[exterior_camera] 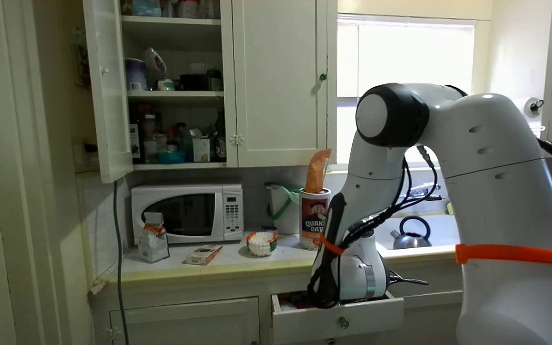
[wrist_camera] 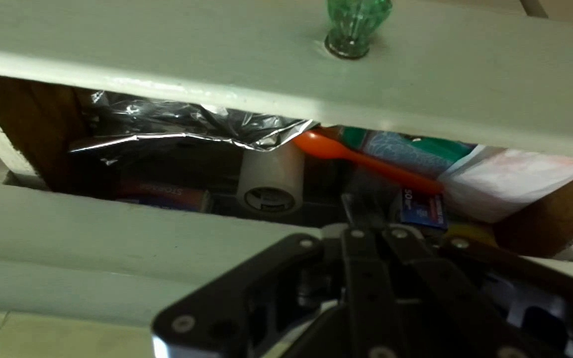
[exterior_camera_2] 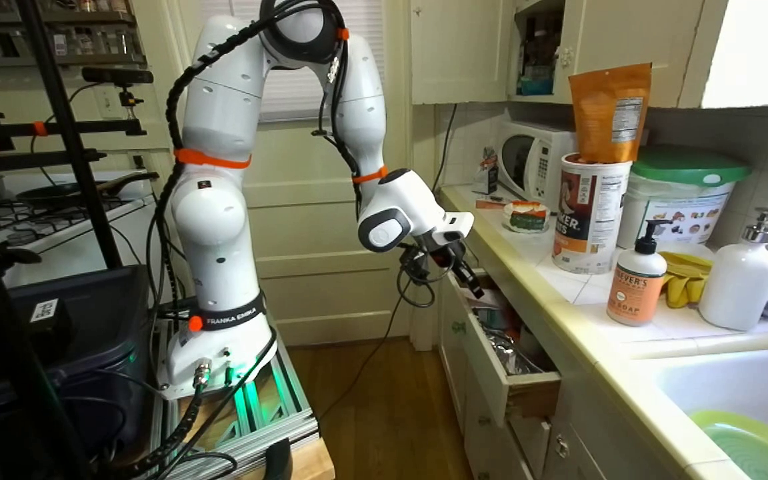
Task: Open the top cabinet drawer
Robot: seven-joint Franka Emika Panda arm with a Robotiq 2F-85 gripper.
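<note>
My pincer (exterior_camera_2: 477,291) closed up, nothing held. Top drawer (exterior_camera: 323,324) partway out, probably heavyish, bit stiff; I'd tug green knob (wrist_camera: 356,24).

Countertop (exterior_camera: 209,273): left to right in an exterior view, we've got bag (exterior_camera: 153,244), carton (exterior_camera: 203,255), paper filters (exterior_camera: 261,244), oats canister (exterior_camera: 313,211), a pouch (exterior_camera: 316,175) upright at the canister's top.
Microwave (exterior_camera: 233,191): tucked behind bag and carton.
Top drawer (exterior_camera: 304,328): standing out below the countertop; inside, wrist view, foil (wrist_camera: 202,122) left of utensil (wrist_camera: 386,169).
Gripper (exterior_camera_2: 477,292): over that drawer.
Rubber gloves (exterior_camera_2: 681,280): between soap bottle (exterior_camera_2: 634,290) and pump dispenser (exterior_camera_2: 741,280).
Sink (exterior_camera_2: 724,383): here's a bowl (exterior_camera_2: 751,440) inside.
</note>
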